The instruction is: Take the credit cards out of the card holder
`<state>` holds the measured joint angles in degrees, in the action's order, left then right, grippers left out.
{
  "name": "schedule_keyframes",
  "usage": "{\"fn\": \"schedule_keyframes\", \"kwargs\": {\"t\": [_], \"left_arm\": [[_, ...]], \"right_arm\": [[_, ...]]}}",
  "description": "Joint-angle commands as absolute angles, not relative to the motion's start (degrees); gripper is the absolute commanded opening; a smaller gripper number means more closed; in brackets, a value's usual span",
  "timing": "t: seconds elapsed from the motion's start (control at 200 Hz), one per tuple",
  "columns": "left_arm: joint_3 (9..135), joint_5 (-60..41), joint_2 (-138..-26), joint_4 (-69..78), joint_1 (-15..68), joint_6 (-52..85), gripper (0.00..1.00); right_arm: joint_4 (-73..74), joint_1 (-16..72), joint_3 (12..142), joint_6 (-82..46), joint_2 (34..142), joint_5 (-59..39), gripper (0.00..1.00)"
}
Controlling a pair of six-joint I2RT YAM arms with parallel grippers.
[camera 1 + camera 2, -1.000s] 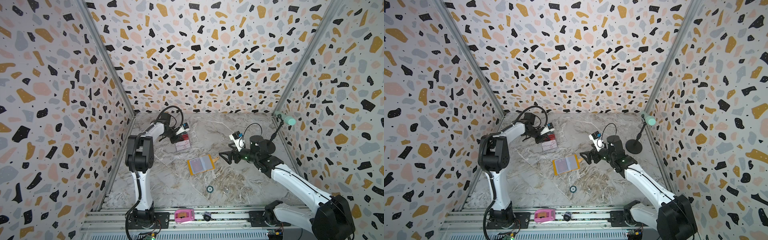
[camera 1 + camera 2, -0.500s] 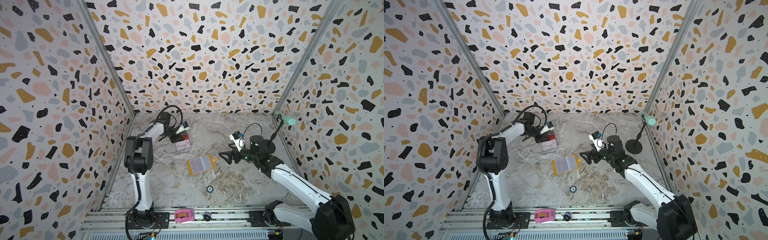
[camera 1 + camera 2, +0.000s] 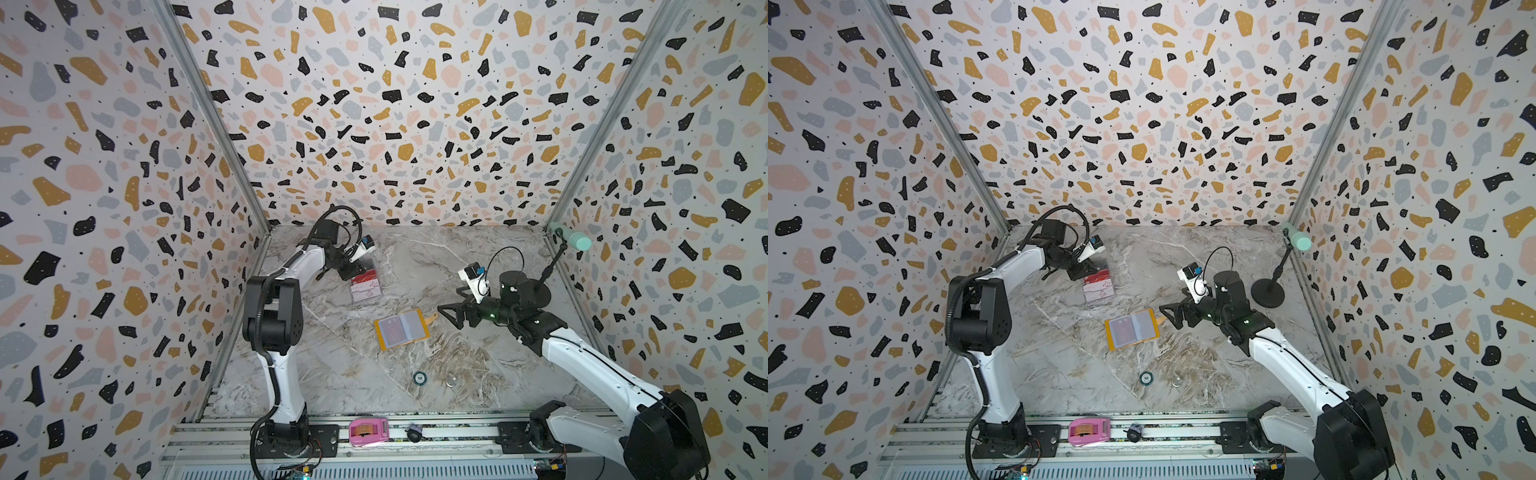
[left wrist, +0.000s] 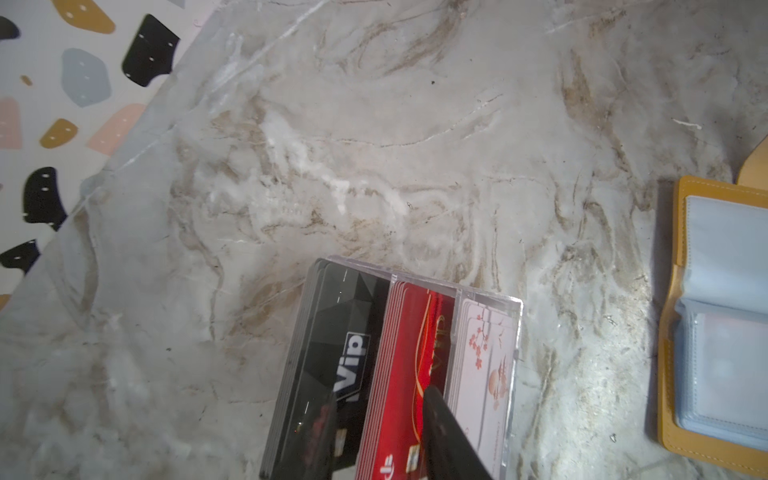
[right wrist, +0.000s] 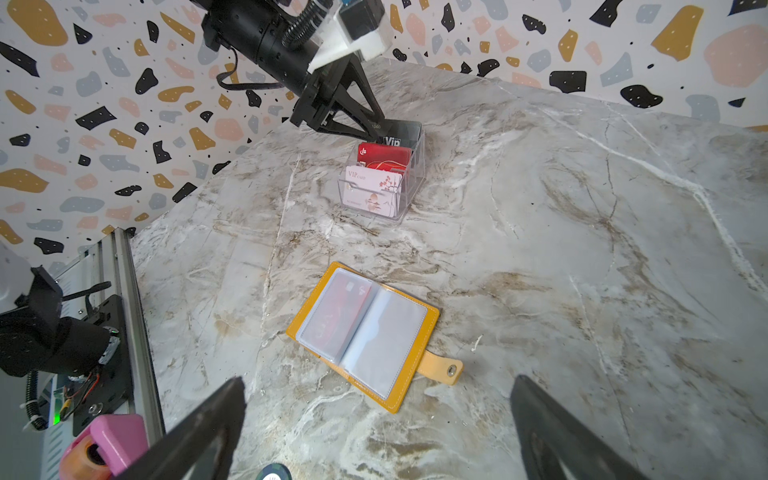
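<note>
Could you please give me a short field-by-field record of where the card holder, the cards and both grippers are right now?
card holder: open flat on the marble table, snap tab undone
inside it: one red card in a clear sleeve; the facing sleeve looks empty
clear stand: apart from the holder, with black Vip cards, red cards and white cards in separate rows
left gripper: at the stand, fingertips apart, no grip visible
right gripper: wide open above the holder's tab side, touching nothing
</note>
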<state>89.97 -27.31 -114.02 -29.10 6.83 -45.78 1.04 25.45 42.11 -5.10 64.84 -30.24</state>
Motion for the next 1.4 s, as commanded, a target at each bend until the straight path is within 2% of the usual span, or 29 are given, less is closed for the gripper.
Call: {"fn": "schedule_keyframes", "kwargs": {"t": [0.0, 0.29, 0.485, 0.591, 0.806, 1.131, 1.396], "left_arm": [[89.19, -25.95, -109.85, -27.20, 6.69, -42.08, 0.38], [82.92, -25.06, -100.29, -23.23, 6.72, -29.56, 0.49], [71.12, -19.99, -88.88, -8.69, 7.10, -12.19, 0.48], [64.46, -13.31, -82.77, -3.73, 8.16, -4.73, 0.48], [57.06, -4.31, -76.82, -7.22, 8.88, 10.14, 0.42], [45.10, -8.55, -68.28, -10.30, 10.63, 16.42, 0.38], [40.73, -11.18, -64.73, -12.71, 15.43, 18.25, 0.31]], "right_arm": [[2.39, 25.21, 41.49, -5.62, 63.63, -30.98, 1.00], [3.77, 25.22, 40.17, -6.14, 63.44, -31.46, 1.00], [4.81, 25.22, 39.41, -6.91, 62.87, -32.24, 1.00], [5.26, 25.18, 38.98, -7.85, 62.95, -32.95, 1.00], [4.43, 25.79, 39.40, -11.16, 63.76, -29.64, 0.98], [-4.46, 31.76, 44.31, -12.84, 68.71, -15.78, 0.96], [-4.97, 35.44, 45.05, -13.73, 73.45, -13.76, 0.94]]}}
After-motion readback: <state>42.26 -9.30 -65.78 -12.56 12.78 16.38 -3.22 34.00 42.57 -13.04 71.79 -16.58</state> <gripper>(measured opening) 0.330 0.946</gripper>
